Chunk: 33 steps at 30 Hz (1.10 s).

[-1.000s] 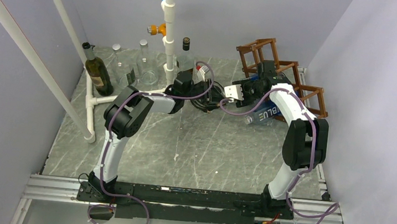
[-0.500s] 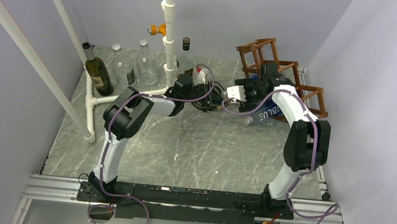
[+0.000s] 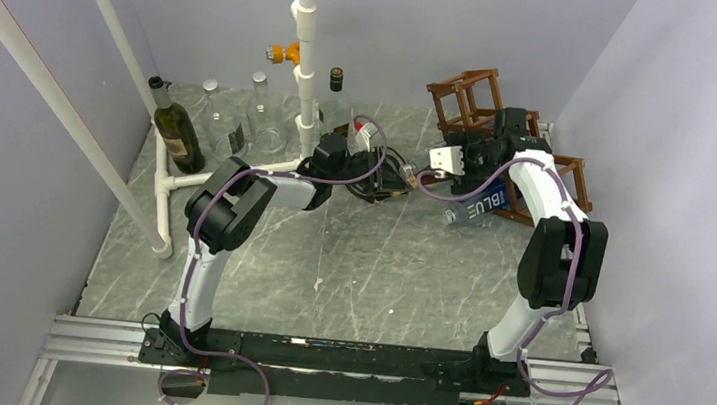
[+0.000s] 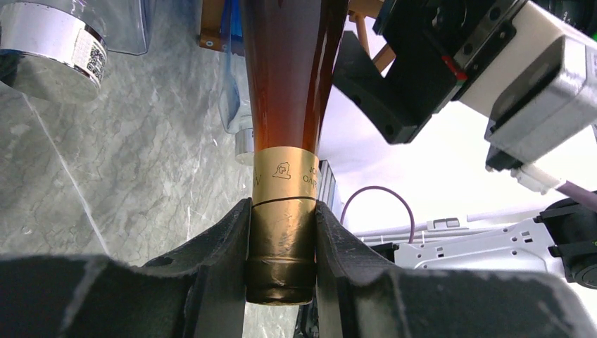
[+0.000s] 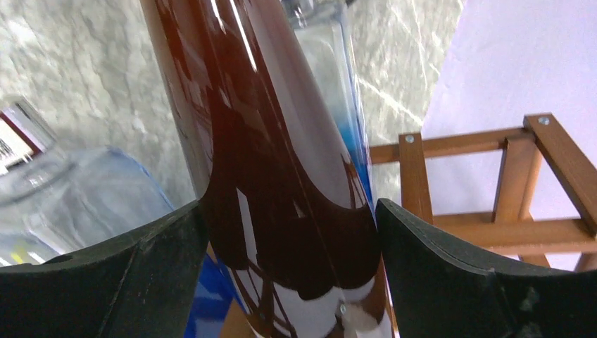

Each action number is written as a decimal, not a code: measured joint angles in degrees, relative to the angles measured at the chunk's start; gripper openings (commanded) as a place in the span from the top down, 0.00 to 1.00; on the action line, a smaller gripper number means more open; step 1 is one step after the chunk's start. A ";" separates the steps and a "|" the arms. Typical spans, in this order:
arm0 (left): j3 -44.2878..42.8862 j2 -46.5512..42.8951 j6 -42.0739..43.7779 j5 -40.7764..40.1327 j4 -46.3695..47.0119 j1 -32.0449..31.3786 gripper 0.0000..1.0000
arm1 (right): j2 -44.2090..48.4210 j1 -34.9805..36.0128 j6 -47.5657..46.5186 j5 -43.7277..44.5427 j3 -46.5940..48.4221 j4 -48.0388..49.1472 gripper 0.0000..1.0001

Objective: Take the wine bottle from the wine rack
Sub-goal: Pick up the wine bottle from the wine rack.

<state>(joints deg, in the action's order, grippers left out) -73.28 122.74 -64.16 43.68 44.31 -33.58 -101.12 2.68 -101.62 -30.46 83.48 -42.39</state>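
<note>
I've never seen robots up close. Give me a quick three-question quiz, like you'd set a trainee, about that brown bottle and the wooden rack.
1. True or false: the left gripper is clamped on the neck of the wine bottle.
2. Seen from the top camera, where on the table does the wine rack stand?
A. near-left corner
B. far-right corner
C. dead centre
3. Fill in: the foil band around the bottle's neck is ____ in colour.

Key: 1 true; 2 B; 3 gold.
</note>
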 measured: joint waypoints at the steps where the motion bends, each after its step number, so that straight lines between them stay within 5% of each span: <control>1: 0.00 0.00 -0.02 0.02 0.00 0.00 1.00 | 0.00 -0.44 -0.24 0.37 0.35 -0.09 0.14; 25: -0.13 0.00 -0.04 0.50 -0.20 0.22 1.00 | -2.10 -3.32 -5.77 0.90 1.99 0.50 0.12; 33: -0.44 0.00 -0.07 0.92 -0.68 0.31 1.00 | -2.71 -2.95 -6.29 1.64 1.99 1.29 0.20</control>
<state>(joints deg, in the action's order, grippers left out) -73.71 122.74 -64.23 44.60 43.64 -33.28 -103.83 -0.27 -107.92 -28.82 85.47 -41.10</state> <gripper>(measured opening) 0.362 0.846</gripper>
